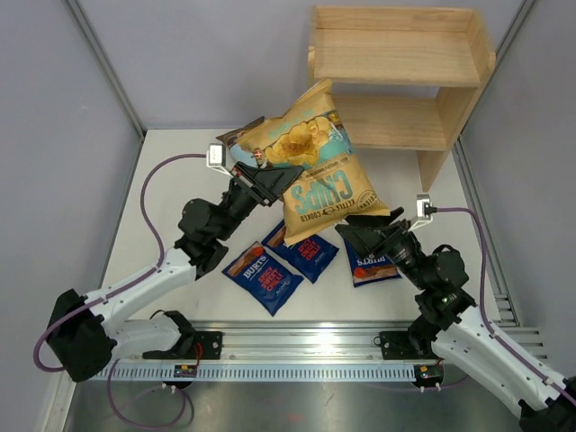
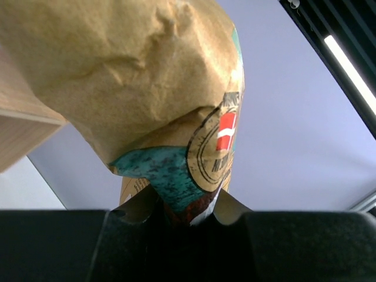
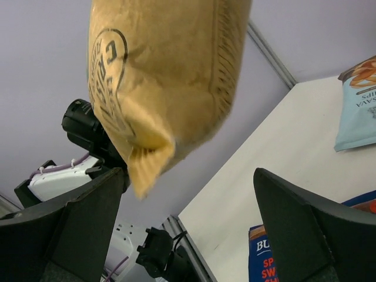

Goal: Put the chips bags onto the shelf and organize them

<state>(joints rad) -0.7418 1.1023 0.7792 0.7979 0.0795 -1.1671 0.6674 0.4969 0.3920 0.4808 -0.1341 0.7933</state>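
My left gripper [image 1: 270, 180] is shut on the edge of the large yellow-gold chips bag [image 1: 328, 171] and holds it up off the table, in front of the wooden shelf [image 1: 396, 81]. In the left wrist view the bag [image 2: 129, 76] fills the frame above the closed jaws [image 2: 185, 211]. My right gripper [image 1: 362, 236] is open and empty. The bag's lower corner [image 3: 150, 158] hangs just by its left finger [image 3: 94, 205]. Three dark blue Burts bags [image 1: 264, 277] [image 1: 303, 252] [image 1: 373, 267] lie flat on the table. A light blue bag [image 3: 358, 111] lies behind, mostly hidden in the top view [image 1: 239, 151].
The shelf stands at the far right of the table, both tiers bare; its side panel shows in the left wrist view [image 2: 23, 129]. Grey walls enclose the table [image 1: 162, 207]. A metal rail [image 1: 297, 333] runs along the near edge by the arm bases.
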